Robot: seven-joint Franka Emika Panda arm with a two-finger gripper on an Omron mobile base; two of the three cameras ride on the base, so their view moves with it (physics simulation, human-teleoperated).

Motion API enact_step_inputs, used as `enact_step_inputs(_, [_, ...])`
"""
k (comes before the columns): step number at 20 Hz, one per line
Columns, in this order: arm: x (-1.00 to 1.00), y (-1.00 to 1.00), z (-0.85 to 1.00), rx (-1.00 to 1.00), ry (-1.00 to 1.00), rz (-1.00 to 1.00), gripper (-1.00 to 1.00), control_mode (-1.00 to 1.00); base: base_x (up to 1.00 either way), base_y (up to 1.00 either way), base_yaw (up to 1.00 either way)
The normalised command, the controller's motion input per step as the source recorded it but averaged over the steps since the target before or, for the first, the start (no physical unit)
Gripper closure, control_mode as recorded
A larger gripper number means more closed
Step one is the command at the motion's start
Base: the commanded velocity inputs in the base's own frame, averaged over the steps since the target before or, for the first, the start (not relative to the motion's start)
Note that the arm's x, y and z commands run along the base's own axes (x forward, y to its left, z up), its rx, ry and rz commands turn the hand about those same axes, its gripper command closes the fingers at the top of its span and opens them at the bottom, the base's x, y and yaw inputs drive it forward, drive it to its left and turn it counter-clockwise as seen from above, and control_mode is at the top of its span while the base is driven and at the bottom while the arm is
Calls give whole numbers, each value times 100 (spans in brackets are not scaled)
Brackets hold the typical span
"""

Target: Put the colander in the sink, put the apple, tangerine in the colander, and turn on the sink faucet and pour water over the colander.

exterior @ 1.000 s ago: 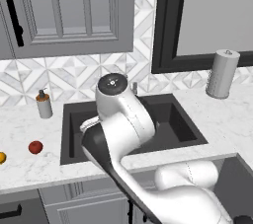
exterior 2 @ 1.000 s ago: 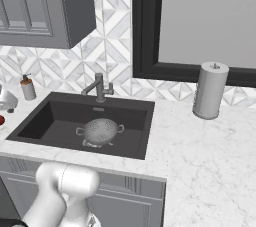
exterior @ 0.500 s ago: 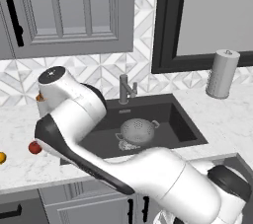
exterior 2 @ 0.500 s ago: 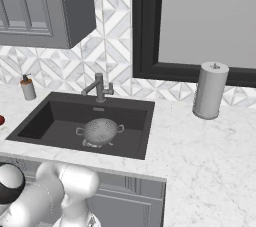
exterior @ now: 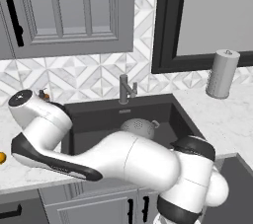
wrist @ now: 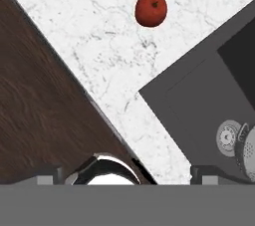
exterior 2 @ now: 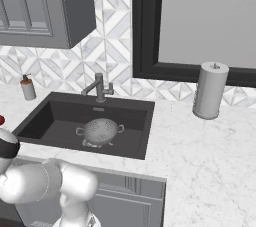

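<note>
The grey metal colander (exterior 2: 100, 131) sits upright in the dark sink (exterior 2: 55, 121), also seen as the colander (exterior: 140, 126) just behind my arm. On the white marble counter left of the sink lies the red apple (wrist: 151, 9), well ahead of my gripper (wrist: 127, 174), which is open and holds nothing. A sliver of the apple (exterior 2: 1, 120) shows at the frame's left edge. The orange tangerine (exterior: 1, 158) rests at the counter's far left. The faucet (exterior 2: 98, 87) stands behind the basin. The sink drain (wrist: 228, 138) and the colander's rim (wrist: 249, 146) appear at lower right in the hand view.
A soap dispenser (exterior 2: 28, 88) stands at the back left of the sink and a paper towel roll (exterior 2: 209, 90) on the counter to the right. The counter's front edge drops to brown floor (wrist: 40, 110) in the hand view. Wall cabinets hang above.
My arm has swung from over the sink to the left, out over the counter, uncovering the colander in the left base view. The colander and fruit have not moved.
</note>
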Motion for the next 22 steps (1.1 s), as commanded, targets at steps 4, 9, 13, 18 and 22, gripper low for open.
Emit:
enact_step_inputs(4, [19, 44, -48, 0, 0, 28, -100, -100, 0, 0, 0])
enact_step_inputs(9, [19, 62, -4, 0, 4, 25, -100, -100, 0, 0, 0])
enact_step_inputs(13, [26, 71, -3, 0, 18, 25, -100, -100, 0, 0, 0])
enact_step_inputs(18, [28, 63, -25, -1, 23, 21, -100, -100, 0, 0, 0])
enact_step_inputs(22, [24, 56, -30, -2, 13, 12, -100, -100, 0, 0, 0])
